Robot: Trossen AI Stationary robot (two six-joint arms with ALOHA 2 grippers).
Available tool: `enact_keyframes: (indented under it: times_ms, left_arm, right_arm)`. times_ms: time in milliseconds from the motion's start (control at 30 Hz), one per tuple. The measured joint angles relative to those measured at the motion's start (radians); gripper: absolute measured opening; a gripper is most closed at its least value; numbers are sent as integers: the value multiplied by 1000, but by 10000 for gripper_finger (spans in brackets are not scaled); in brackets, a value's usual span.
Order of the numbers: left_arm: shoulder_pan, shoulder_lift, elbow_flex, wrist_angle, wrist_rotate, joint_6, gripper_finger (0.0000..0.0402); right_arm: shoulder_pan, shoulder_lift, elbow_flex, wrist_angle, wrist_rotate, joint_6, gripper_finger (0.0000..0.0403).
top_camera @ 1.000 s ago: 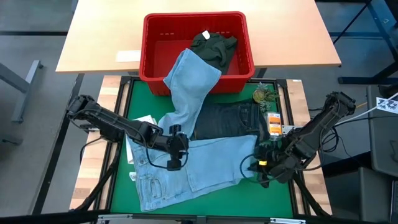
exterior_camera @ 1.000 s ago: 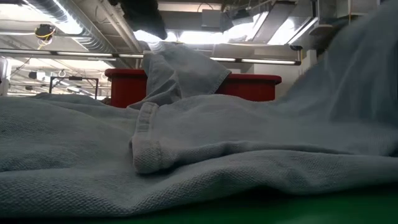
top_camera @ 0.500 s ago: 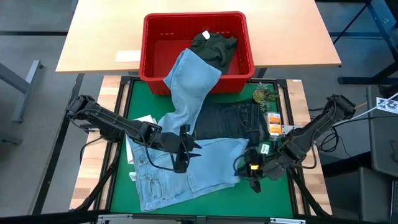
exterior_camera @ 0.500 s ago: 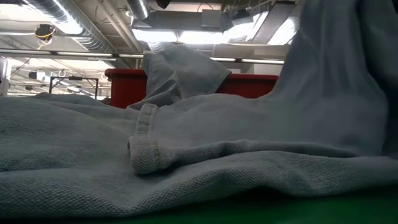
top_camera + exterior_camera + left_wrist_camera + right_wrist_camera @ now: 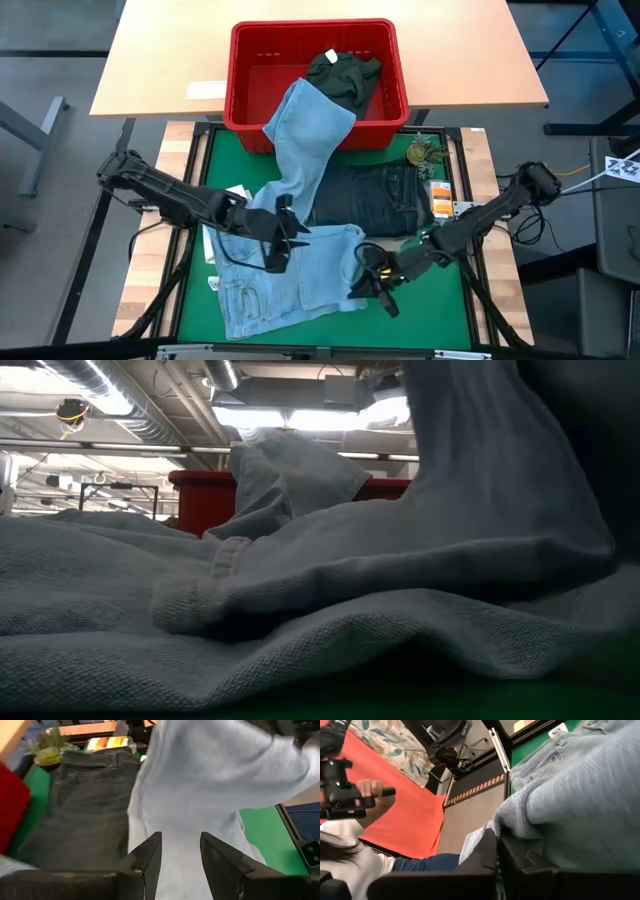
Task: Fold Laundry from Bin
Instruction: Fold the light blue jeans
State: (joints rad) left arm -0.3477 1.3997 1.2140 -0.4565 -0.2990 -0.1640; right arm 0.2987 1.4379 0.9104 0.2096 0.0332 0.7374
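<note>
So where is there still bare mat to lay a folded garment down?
Bare green mat shows at the near right corner, beside the right end effector, shut on the light blue jeans. A narrow strip lies left of the jeans leg, below the red bin. The middle is crowded: light blue jeans over the dark jeans.

From above the scene is evenly and brightly lit, the light blue jeans [image 5: 300, 270] casting only a faint, soft shadow on the green surface [image 5: 420, 310] just beside them. At table height the jeans fill the foreground, dim and backlit — behind them the ceiling lights [image 5: 290, 415] glare nearly white, and a deep shadow sits under the cloth's fold. Both wrist views are blurred: the jeans smear past the left tool [image 5: 180, 852], and the right tool's [image 5: 497, 855] fingers [image 5: 520, 865] close to the lens are dark and soft.
</note>
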Motion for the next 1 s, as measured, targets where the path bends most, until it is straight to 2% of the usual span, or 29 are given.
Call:
enact_keyframes:
  times_ms: [133, 267, 500, 733, 867, 1000]
  left_arm:
    - [-31, -76, 2, -71, -38, -12, 130]
    - [-65, -121, 3, -146, -40, -62, 130]
    - [-142, -127, 2, -296, -32, -203, 130]
    - [-215, -127, 2, -338, -32, -253, 130]
    - [-253, -127, 23, -405, -32, -278, 130]
    - [-282, -131, 76, -530, -33, -393, 130]
  right_arm:
    - [-34, 86, 19, 92, -63, -12, 2]
    - [-53, 182, 111, 103, -124, -44, 2]
    - [-51, 358, 343, 83, -227, -142, 2]
    - [-73, 544, 561, 2, -258, -200, 3]
    - [-94, 642, 650, -2, -301, -197, 3]
    - [-113, 724, 716, -4, -315, -194, 3]
